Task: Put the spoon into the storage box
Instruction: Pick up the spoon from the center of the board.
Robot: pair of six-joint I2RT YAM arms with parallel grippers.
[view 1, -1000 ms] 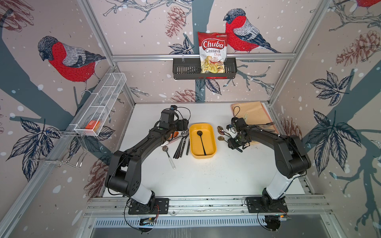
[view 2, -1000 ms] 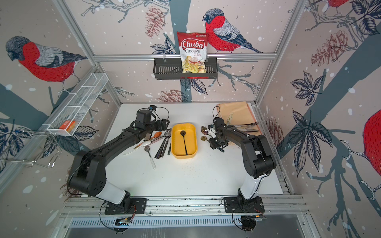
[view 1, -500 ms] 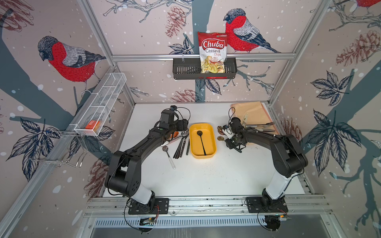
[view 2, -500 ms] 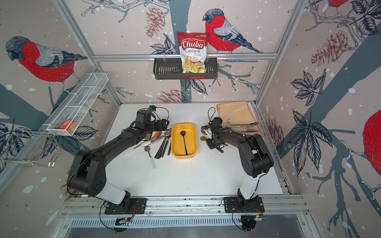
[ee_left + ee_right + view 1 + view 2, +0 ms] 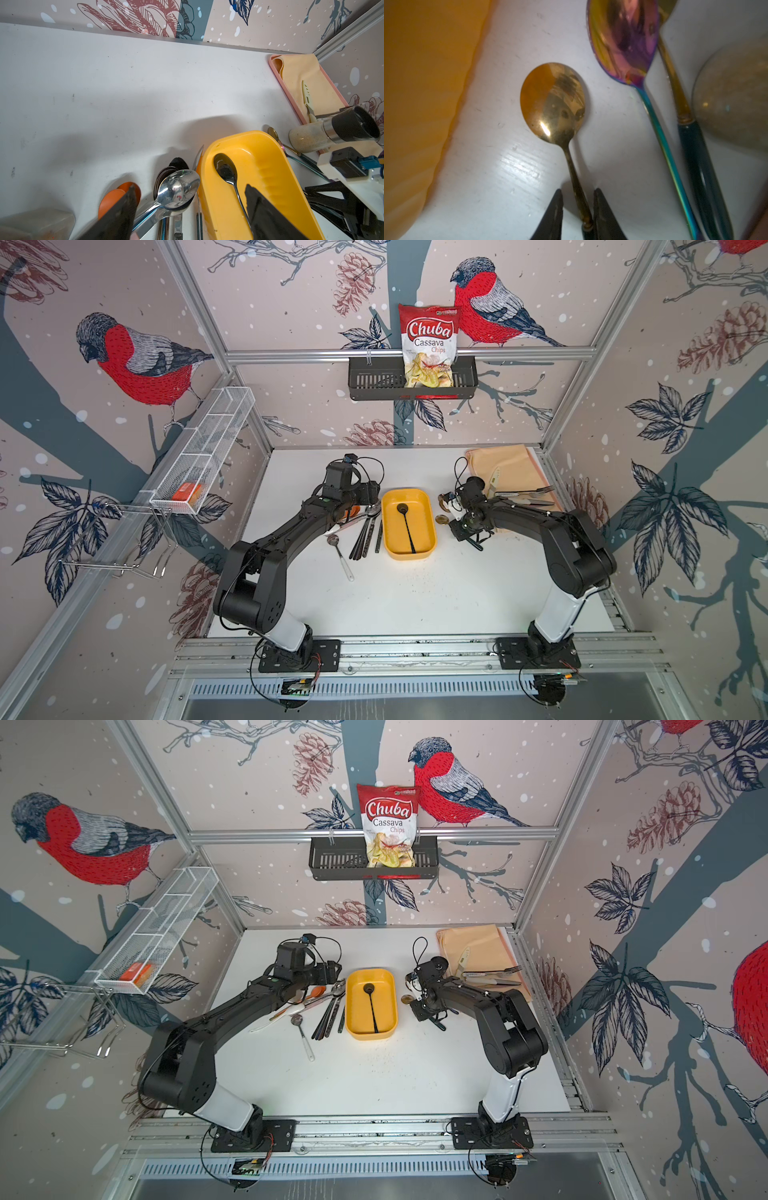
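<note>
The yellow storage box (image 5: pixel 423 512) (image 5: pixel 387 1006) sits mid-table with a black spoon (image 5: pixel 409 526) (image 5: pixel 225 170) lying inside. To its right a small gold spoon (image 5: pixel 553 101) (image 5: pixel 442 520) lies flat on the table. My right gripper (image 5: pixel 577 199) (image 5: pixel 455 526) is down at the table, its jaws narrow around this spoon's handle. One finger touches the handle and a slim gap shows at the other. My left gripper (image 5: pixel 190 189) (image 5: pixel 372 506) hovers open over the cutlery pile left of the box, with a silver spoon (image 5: pixel 176 189) beneath it.
A rainbow spoon (image 5: pixel 623 41), a teal-handled utensil (image 5: pixel 691 145) and a glass grinder (image 5: pixel 332 131) lie close beside the gold spoon. A tan mat (image 5: pixel 507 468) holds a fork and knife. Dark cutlery (image 5: pixel 365 531) and a silver spoon (image 5: pixel 340 558) lie left of the box.
The right gripper's jaws have narrowed around the gold spoon's handle and the wrist has shifted slightly toward the box. The left arm has not moved.
</note>
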